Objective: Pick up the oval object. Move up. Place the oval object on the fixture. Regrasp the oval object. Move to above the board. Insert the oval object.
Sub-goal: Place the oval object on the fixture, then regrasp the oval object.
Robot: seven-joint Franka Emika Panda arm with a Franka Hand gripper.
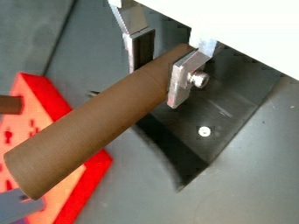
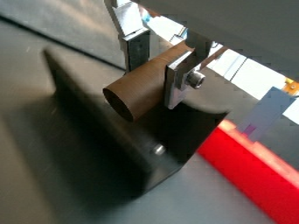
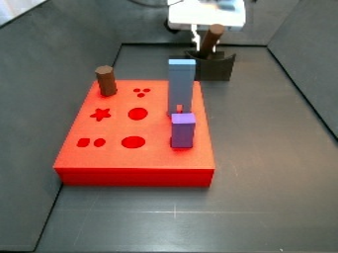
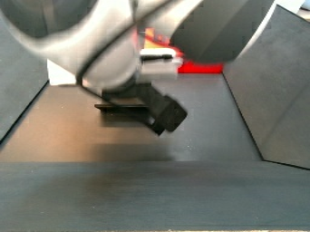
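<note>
The oval object [image 1: 82, 131] is a long dark-brown peg, and it also shows in the other wrist view [image 2: 135, 87]. My gripper [image 1: 160, 74] [image 2: 156, 77] is shut on it near one end, with a silver finger [image 1: 184, 77] against each side. The peg is tilted steeply, its lower end at the dark fixture [image 1: 216, 122] [image 2: 93, 114]. Its free end points toward the red board [image 1: 41, 101] [image 2: 251, 175]. In a side view my gripper [image 3: 208, 40] is at the fixture [image 3: 218, 67], behind the board [image 3: 132, 138]. Whether the peg touches the fixture is hidden.
On the board stand a tall blue block [image 3: 181, 84], a short purple block [image 3: 183, 130] and a stubby brown cylinder [image 3: 105, 79]. Dark walls [image 3: 297, 89] ring the floor. In a side view the blurred arm [image 4: 133, 36] blocks most of the scene.
</note>
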